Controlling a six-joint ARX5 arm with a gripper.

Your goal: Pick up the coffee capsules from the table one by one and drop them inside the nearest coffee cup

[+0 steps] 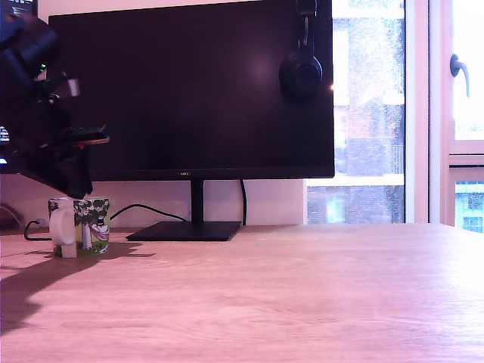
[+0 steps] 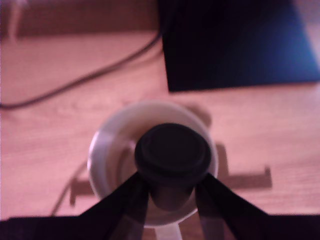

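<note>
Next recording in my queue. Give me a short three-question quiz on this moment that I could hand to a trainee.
1. True or false: the gripper holds a coffee capsule directly above the coffee cup.
2. In the exterior view, the cup stands at which side of the table? A) left B) right C) centre
3. What hangs on the monitor?

Key: 1 true. 2 A. 3 Headphones.
</note>
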